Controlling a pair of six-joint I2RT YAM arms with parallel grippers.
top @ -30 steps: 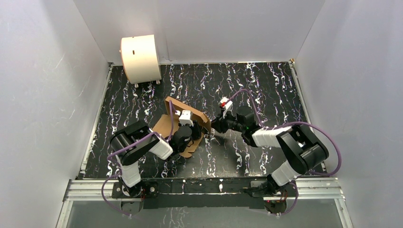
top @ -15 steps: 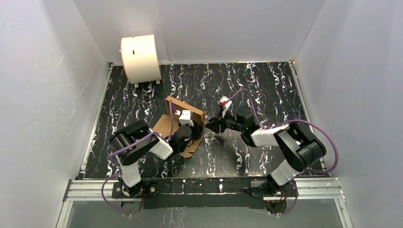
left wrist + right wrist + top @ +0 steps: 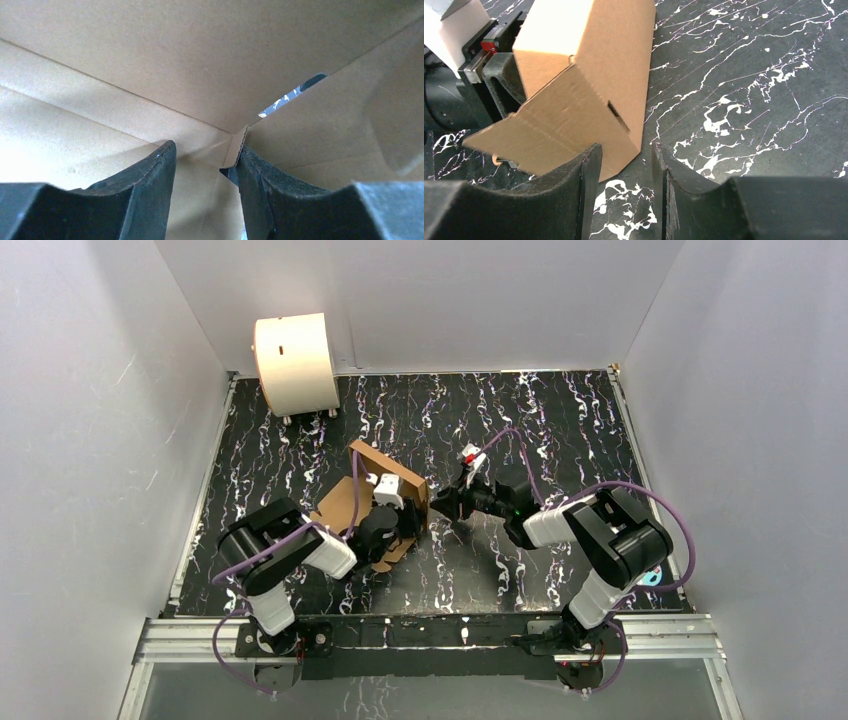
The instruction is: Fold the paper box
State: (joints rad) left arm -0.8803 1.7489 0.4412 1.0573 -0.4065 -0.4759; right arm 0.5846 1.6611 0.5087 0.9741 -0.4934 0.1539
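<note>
The thin brown cardboard paper box (image 3: 343, 506) lies near the middle of the black table (image 3: 560, 420). It is half folded. One side stands up, and a flat flap lies open.

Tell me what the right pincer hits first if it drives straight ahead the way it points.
The paper box: its raised brown wall stands just ahead of the right pincer, with its lower corner about level with the open jaws. Exact depth is uncertain.

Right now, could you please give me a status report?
Left gripper open, inside cardboard mailer. Right gripper open at its outer wall. Mailer partly folded. Drum clear.
</note>
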